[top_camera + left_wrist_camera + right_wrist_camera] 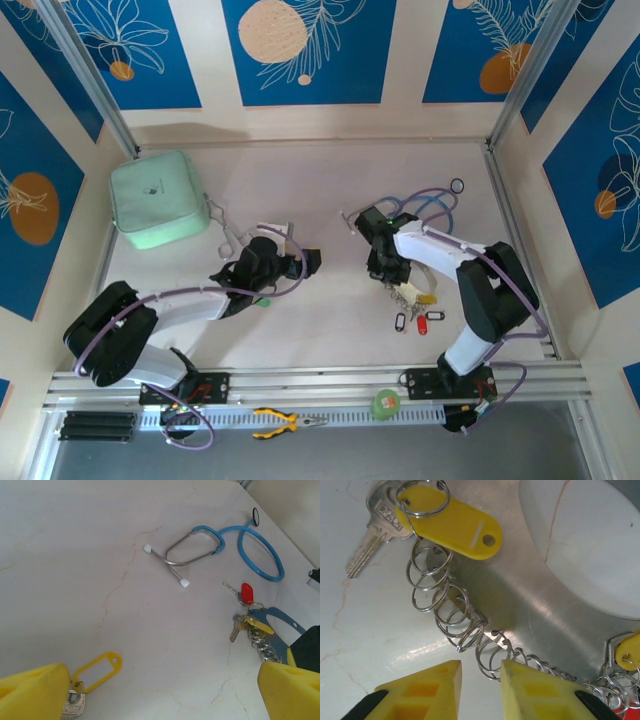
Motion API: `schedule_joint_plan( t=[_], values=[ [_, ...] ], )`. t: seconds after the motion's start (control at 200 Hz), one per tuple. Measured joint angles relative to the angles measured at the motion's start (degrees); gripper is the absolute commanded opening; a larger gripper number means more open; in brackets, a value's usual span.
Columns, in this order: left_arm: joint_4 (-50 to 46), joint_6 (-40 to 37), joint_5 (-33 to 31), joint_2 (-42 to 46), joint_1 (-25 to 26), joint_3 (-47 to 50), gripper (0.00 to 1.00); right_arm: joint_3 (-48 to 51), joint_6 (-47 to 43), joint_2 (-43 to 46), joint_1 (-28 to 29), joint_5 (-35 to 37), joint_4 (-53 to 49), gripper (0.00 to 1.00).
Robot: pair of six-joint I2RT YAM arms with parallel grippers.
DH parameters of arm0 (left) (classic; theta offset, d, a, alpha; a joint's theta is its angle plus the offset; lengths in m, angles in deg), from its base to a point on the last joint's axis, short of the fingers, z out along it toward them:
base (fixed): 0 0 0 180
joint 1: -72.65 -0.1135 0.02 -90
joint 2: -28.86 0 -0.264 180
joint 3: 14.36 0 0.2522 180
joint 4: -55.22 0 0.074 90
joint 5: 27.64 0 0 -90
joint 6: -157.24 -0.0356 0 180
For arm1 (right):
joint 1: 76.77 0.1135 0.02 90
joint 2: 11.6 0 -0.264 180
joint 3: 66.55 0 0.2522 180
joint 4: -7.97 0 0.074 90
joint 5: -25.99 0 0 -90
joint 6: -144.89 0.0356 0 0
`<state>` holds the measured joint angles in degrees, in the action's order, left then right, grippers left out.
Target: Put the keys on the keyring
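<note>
Keyring first: a thin silvery chain of linked wire loops [445, 605] lies across a flat grey metal plate [545, 615] on the pale marbled desk [375, 645]. My right wrist view gives it close up. At the chain's upper end hangs a small silvery key with a yellow plastic tag [455, 522], its blade reaching off the plate onto the desk. The chain runs down to my right claw [480, 669], whose yellow fingers stand close together with one loop in the narrow gap. Whether they pinch it I cannot tell.

My left wrist view shows what that close look hides. The plate is a bluish ring shape, a key with a red tag [245, 593] lies near the chain, and a blue-tubed stethoscope with metal earpieces [260, 555] curls well beyond. A second yellow-tagged key [97, 669] lies apart from the keyring, just beside one finger of my left claw [160, 700], which gapes wide and grips nothing.

From above, more keys, one with a black tag [400, 322], spread on the near side of my right claw, and a small green tag [262, 300] sits by my left arm. A mint-green square pouch [160, 198] rests at the far left, its contents hidden, with silvery forceps [228, 235] just beside it.
</note>
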<state>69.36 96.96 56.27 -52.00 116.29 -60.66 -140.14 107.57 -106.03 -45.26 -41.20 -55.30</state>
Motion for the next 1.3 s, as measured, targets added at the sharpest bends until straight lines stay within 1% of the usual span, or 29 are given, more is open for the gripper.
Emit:
schedule_joint_plan(
  t=[0.205,0.325,0.405,0.64,0.755,1.3],
  values=[
    [0.00,0.02,-0.02,0.00,0.00,0.00,0.96,-0.59,-0.07,-1.46,0.76,0.39,0.02,0.33],
    [-0.02,0.02,-0.02,0.00,0.00,0.00,0.95,-0.61,-0.11,-2.32,0.79,0.61,0.00,0.33],
    [-0.02,0.02,-0.15,0.00,0.00,0.00,0.95,-0.66,-0.17,-2.99,0.79,1.29,-0.07,0.31],
    [-0.02,0.02,-0.66,0.00,0.07,0.00,0.95,-0.94,-0.76,-3.41,0.79,2.75,-0.70,0.20],
    [-0.02,0.02,-0.87,0.00,0.11,0.00,0.95,-0.94,-0.96,-3.39,0.79,2.97,-1.07,0.18],
    [-0.09,0.02,-1.07,0.00,0.15,-0.15,0.95,-0.92,-1.66,-3.23,0.50,2.95,-0.66,0.17]
  ],
)
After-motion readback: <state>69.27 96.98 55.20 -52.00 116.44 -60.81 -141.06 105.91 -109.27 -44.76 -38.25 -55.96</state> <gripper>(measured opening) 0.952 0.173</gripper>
